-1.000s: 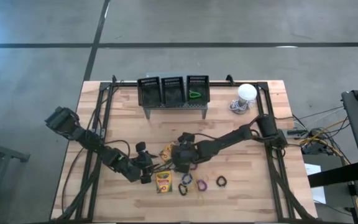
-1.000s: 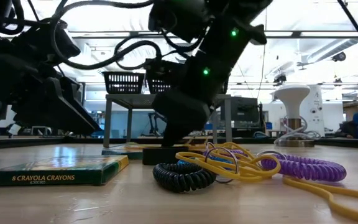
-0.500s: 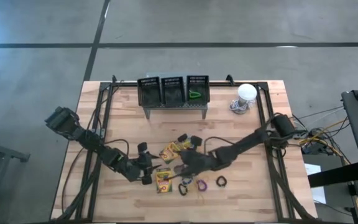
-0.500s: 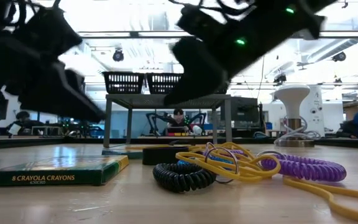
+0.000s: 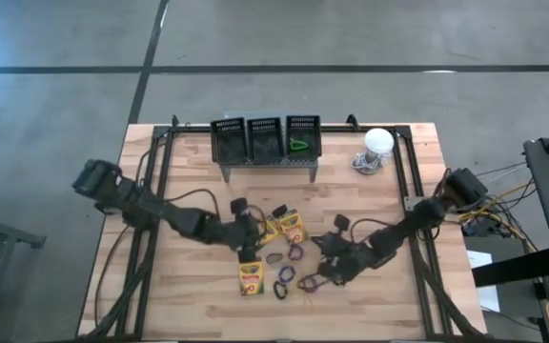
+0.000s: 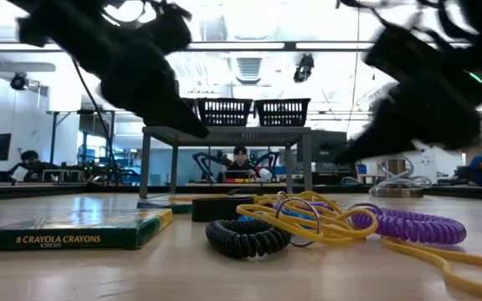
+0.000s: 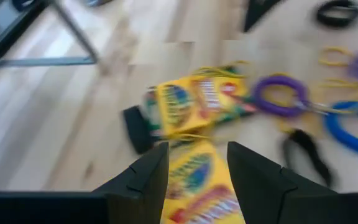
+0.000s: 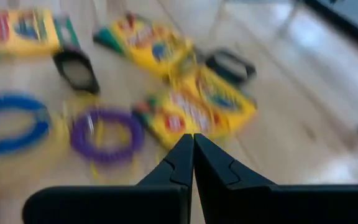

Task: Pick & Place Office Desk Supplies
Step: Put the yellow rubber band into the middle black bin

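Low view: the long side face of the flat yellow-and-green cardboard crayon box point(image 6: 78, 230), lying on the wooden tabletop point(image 6: 99, 276), bears the yellowish printed words "8 CRAYOLA CRAYONS", with a second, smaller line beneath them too fine to read. In the high view and both wrist views, the printed lids of the other small yellow crayon boxes point(image 5: 292, 226) show coloured artwork and blurred lettering.
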Controlling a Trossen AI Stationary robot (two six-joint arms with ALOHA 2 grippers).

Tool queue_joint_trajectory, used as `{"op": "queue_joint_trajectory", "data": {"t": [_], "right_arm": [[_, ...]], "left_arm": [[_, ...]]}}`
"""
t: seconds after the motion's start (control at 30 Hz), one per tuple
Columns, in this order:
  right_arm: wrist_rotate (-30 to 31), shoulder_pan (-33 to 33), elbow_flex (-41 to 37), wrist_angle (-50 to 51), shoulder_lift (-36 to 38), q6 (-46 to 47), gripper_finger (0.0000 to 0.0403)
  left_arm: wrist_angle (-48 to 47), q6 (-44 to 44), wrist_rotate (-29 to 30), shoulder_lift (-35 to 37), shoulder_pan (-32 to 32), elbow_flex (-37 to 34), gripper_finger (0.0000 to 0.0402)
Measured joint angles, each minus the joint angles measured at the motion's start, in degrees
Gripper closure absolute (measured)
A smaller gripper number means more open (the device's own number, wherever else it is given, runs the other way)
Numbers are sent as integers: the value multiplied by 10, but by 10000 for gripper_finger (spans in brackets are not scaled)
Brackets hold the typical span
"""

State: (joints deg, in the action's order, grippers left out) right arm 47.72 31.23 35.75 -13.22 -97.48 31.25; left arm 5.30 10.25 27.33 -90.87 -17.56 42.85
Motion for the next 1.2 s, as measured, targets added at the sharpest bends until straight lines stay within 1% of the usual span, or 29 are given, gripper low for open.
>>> {"op": "queue_joint_trajectory", "data": {"t": [0.13, 0.3, 0.37, 0.57, 0.7, 0.87, 1.03, 1.1, 1.2], "right_arm": [[48, -2, -58, -73, -9, 53, 394], [50, -2, -70, -107, 9, 46, 394], [50, -2, -70, -103, 8, 45, 394], [49, -2, -54, -102, -7, 30, 394], [49, -3, -48, -102, -9, 22, 394], [49, -2, -48, -101, -9, 22, 394], [49, -3, -48, -101, -9, 21, 394], [49, -3, -48, -101, -9, 21, 394], [48, -3, -48, -101, -9, 22, 394]], "left_arm": [[0, 16, -9, 0, 23, -14, 234], [0, 40, -17, 0, 24, -34, 234], [3, 52, -18, 0, 24, -45, 234], [66, 61, -19, 0, 26, -83, 234], [70, 61, -26, 0, 31, -84, 234], [110, 94, -36, -12, 58, -85, 234], [123, 96, -39, -34, 79, -86, 234], [131, 97, -51, -43, 87, -86, 234], [147, 97, -85, -59, 94, -86, 234]]}}
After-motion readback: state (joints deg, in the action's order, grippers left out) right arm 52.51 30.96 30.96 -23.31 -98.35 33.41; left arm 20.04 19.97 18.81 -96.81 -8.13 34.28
